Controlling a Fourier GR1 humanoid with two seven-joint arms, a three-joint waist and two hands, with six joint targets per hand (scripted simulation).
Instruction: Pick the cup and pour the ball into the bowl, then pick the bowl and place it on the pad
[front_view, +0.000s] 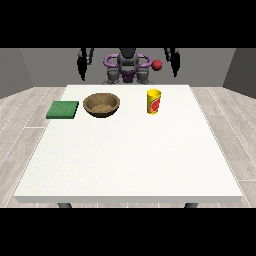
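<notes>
White table (150, 160) bears yellow cup (154, 101), its red label unreadable.

Premises are presenting as a bare test room or lab rather than a home or shop. A large white bench (130, 150) is occupying the middle of the floor, with dark legs showing under its near edge at 7 and 5 o'clock. Pale grey wood-look planking (20, 130) is running under it on all sides. Plain grey walls (45, 62) are closing the room at 12 o'clock, angling in at 10 and 2 o'clock, carrying no fittings that are showing. A humanoid robot (127, 67) is standing at 12 o'clock behind the bench. Only a few small articles are sitting on the far half of the bench.
</notes>
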